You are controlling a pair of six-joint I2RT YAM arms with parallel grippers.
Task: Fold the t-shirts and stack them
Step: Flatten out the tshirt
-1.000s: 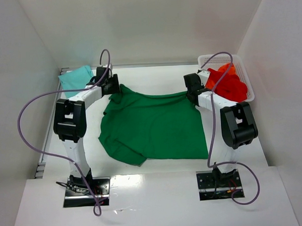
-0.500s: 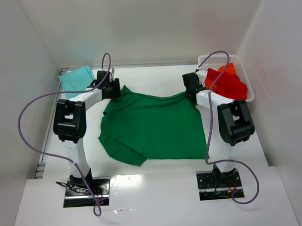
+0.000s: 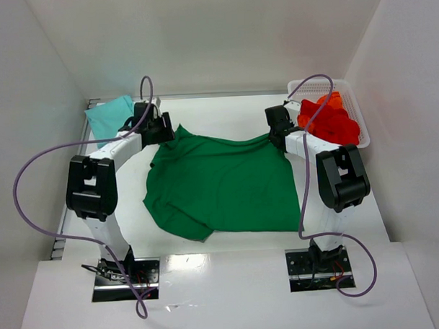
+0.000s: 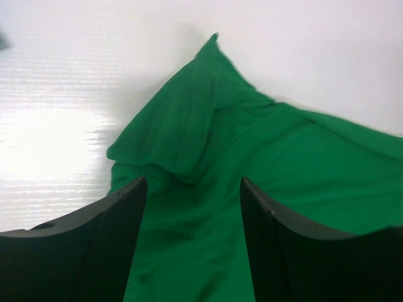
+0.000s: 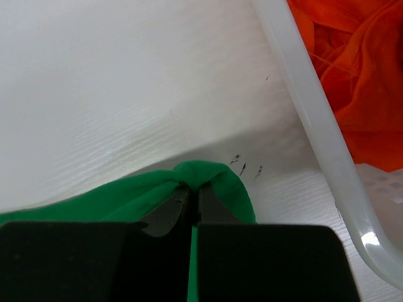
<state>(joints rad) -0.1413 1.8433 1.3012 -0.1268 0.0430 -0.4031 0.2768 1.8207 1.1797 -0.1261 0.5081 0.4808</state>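
A dark green t-shirt (image 3: pixel 224 186) lies spread on the white table. Its far left corner (image 4: pixel 195 119) sits bunched just beyond my left gripper (image 4: pixel 192 189), whose jaws stand open over the cloth with nothing pinched. My right gripper (image 5: pixel 192 192) is shut on the shirt's far right corner (image 5: pixel 217 176), the fabric wrapping round the fingertips. In the top view the left gripper (image 3: pixel 160 130) and right gripper (image 3: pixel 278 133) sit at the shirt's two far corners. A pale teal t-shirt (image 3: pixel 108 114) lies at the far left. Bright red t-shirts (image 3: pixel 332 122) fill the basket.
A white mesh basket (image 3: pixel 358 109) stands at the far right, its rim (image 5: pixel 308 94) close beside my right gripper. White walls enclose the table on three sides. Purple cables loop from both arms.
My left gripper has let go of the green shirt's far left corner, its jaws widening, and the left arm has shifted a little. The right gripper holds still.
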